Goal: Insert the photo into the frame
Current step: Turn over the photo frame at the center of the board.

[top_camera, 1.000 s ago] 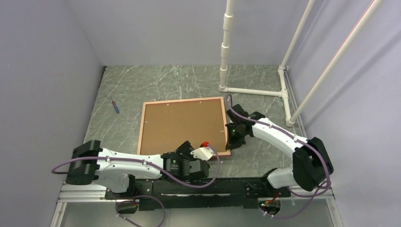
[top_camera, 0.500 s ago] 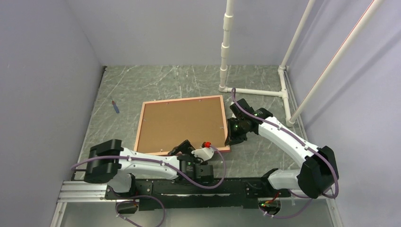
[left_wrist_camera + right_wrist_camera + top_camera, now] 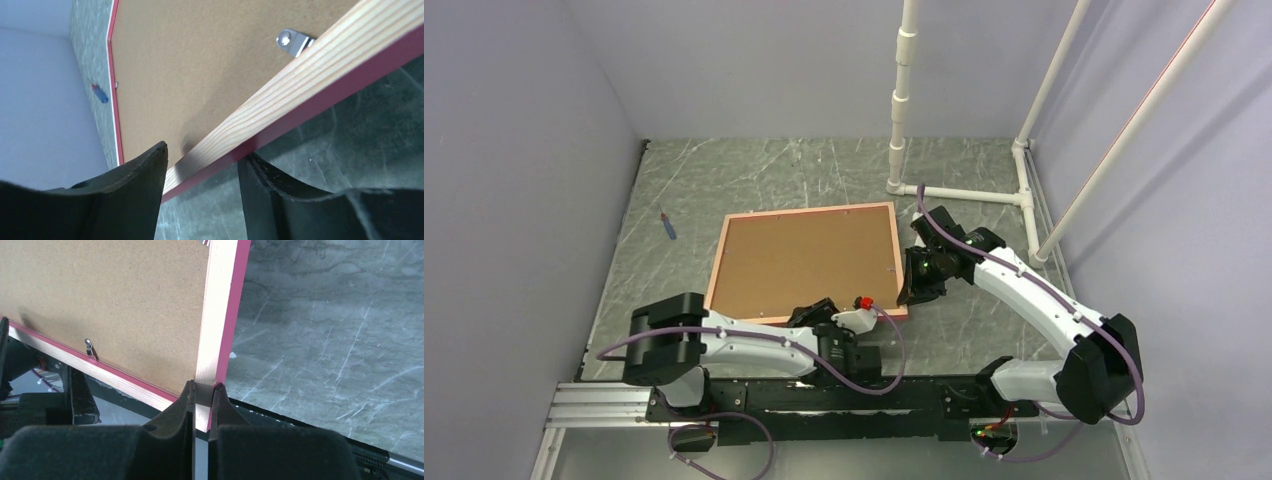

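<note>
Far to the left, a little blue pen [image 3: 667, 226] lies by itself on the gray stone table [image 3: 754, 165], well away from everything else.

In the middle is the frame [image 3: 325, 62]. Its back faces up, so the plain brown board [image 3: 804, 265] is what shows. Thin pink-red wood goes all around it. A small shiny metal clip [image 3: 295, 41] sits on the board right by the near side.

The left gripper [image 3: 203, 154] is at the near side of the frame. Its two black fingers [image 3: 145, 190] stand apart, one over the board and one on the outer side, with the wood bar between them. There is a gap, so it is not squeezing the bar.

The right gripper [image 3: 203, 387] is at the right side of the frame, close to the near corner. Its fingers are pinched tight on the thin wood edge, so it has hold of the frame.

Far to the right, white pipes [image 3: 904, 100] stand by the back wall.
</note>
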`<state>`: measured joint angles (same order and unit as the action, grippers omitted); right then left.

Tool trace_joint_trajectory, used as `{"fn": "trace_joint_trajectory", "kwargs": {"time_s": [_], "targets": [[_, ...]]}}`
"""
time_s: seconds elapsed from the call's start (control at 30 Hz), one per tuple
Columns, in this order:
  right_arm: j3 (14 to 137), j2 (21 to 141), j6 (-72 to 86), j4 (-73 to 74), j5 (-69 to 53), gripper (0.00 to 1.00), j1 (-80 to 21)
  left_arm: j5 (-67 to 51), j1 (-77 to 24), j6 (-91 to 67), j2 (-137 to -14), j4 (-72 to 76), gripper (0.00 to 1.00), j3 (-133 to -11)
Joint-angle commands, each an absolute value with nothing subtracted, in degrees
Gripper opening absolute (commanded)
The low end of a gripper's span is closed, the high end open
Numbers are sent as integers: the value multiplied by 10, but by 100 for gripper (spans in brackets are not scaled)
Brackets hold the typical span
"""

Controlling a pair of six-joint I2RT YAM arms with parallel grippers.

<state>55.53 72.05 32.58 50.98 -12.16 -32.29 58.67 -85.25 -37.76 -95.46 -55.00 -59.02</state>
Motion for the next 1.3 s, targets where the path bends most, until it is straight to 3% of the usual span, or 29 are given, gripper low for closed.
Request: {"fn": "trace_joint_trajectory", "kwargs": {"time_s": [0.0,0.17,0.23,0.37,0.47,0.63,0.83,1.1,1.27], "targets": [[594,690,319,494,-183,0,-325,572,-830,-282,-897,-451,57,-563],[595,689,321,492,-196,0,-325,592,-817,-278,-901,-453,53,-563],[596,689,321,494,-200,0,-325,604,-816,-284,-911,-468,44,-572],[598,686,319,494,-205,0,-325,627,-815,-309,-931,-512,37,-596],[603,683,321,495,-198,0,-325,656,-815,-376,-946,-597,23,-626],[618,671,322,487,-191,21,-325,703,-816,-480,-958,-715,8,-665],[640,644,320,470,-164,50,-322,725,-817,-519,-950,-780,0,-684],[649,590,310,437,-136,79,-317,749,-829,-564,-938,-850,0,-711],[644,574,301,418,-146,87,-314,748,-839,-537,-930,-838,0,-717]]}}
